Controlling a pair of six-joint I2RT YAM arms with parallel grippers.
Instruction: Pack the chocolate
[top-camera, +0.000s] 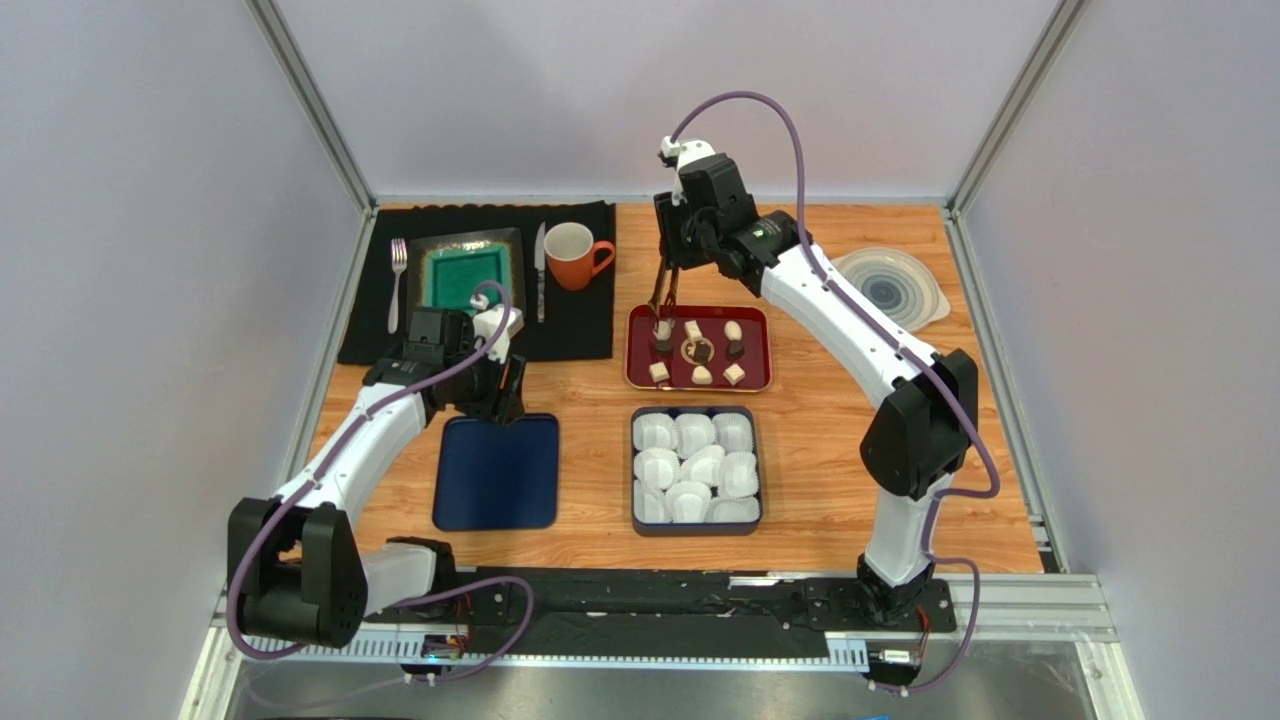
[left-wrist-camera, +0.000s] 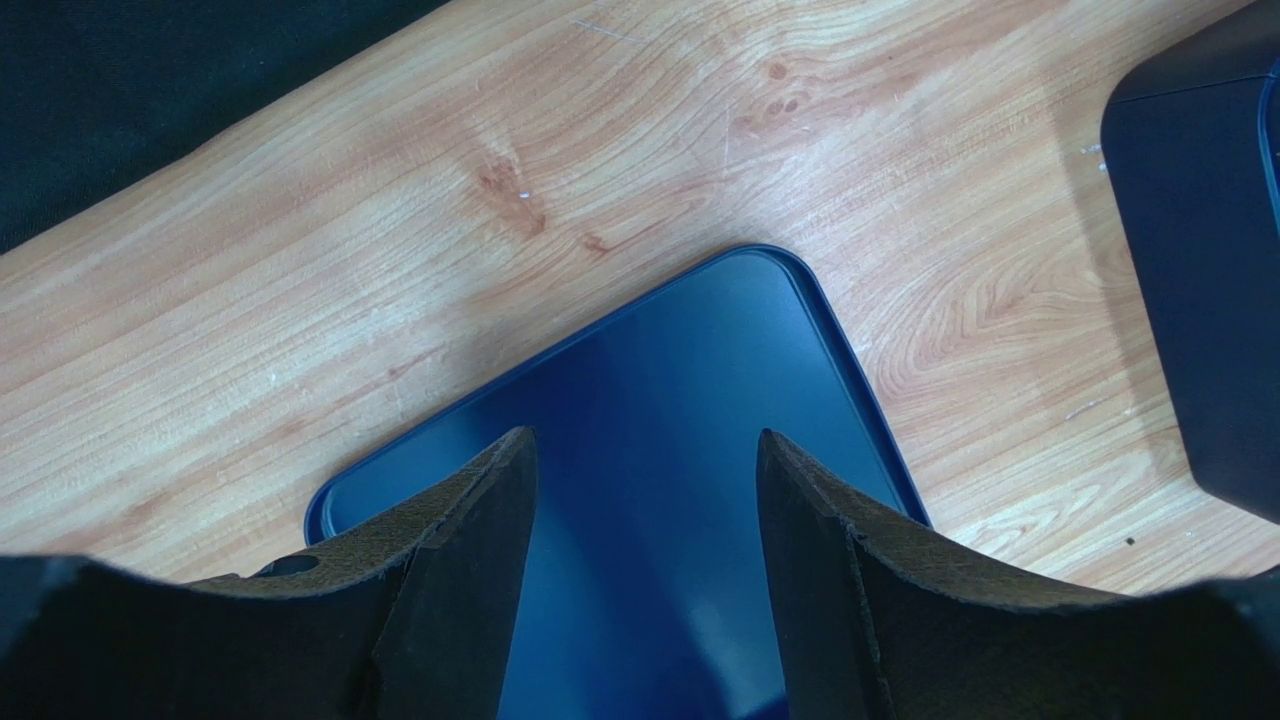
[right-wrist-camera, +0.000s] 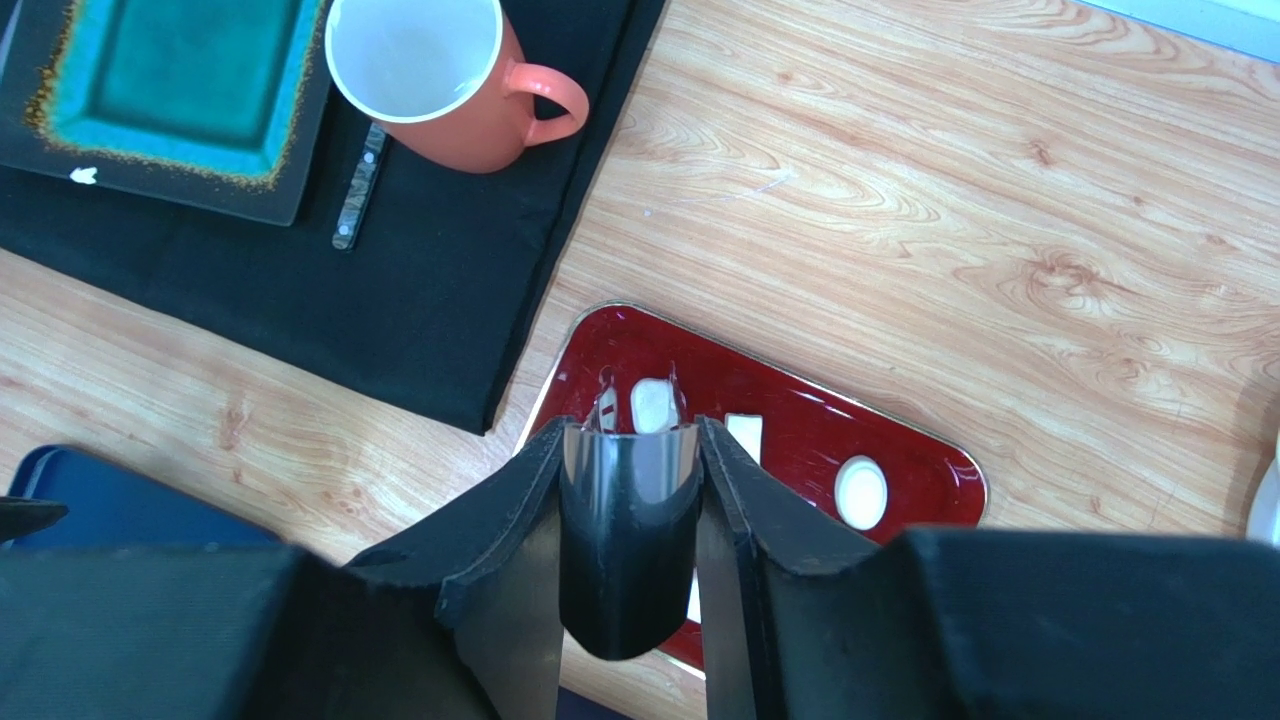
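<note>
from above, the right claw (top-camera: 670, 260) is clamped on slim metal tongs (top-camera: 663, 300), whose tips reach down to the far left corner of the red tray (top-camera: 751, 378). the chocolate (top-camera: 700, 350) lies loose on that tray: small dark and cream pieces, cube or rounded. none is in the blue box (top-camera: 637, 477) of white crinkled paper cups (top-camera: 696, 467) just nearer. the pieces are small and the tray looks glossy, so an off-centre pinch would likely skid one away or knock its neighbour. the left claw (top-camera: 504, 395) hangs over the flat blue lid (top-camera: 496, 477).

left wrist: the left claw (left-wrist-camera: 646, 450) has its jaws apart with nothing between them, above the smooth lid (left-wrist-camera: 706, 345) with rounded corners. the lid lies on the grained wooden bench (left-wrist-camera: 451, 225). i see little risk here unless this arm drops onto the lid and shifts it.

right wrist: the dark, rough-faced fingers (right-wrist-camera: 511, 525) grip the shiny curved spring end of the tongs (right-wrist-camera: 631, 525). polished steel could twist in that hold and skew the tips. cream pieces of chocolate (right-wrist-camera: 860, 492) sit beyond on the lacquer-bright tray (right-wrist-camera: 917, 450). i cannot tell whether the tips touch one. the orange mug (right-wrist-camera: 436, 90), smooth and round, stands well apart on a black cloth mat (right-wrist-camera: 451, 285).
</note>
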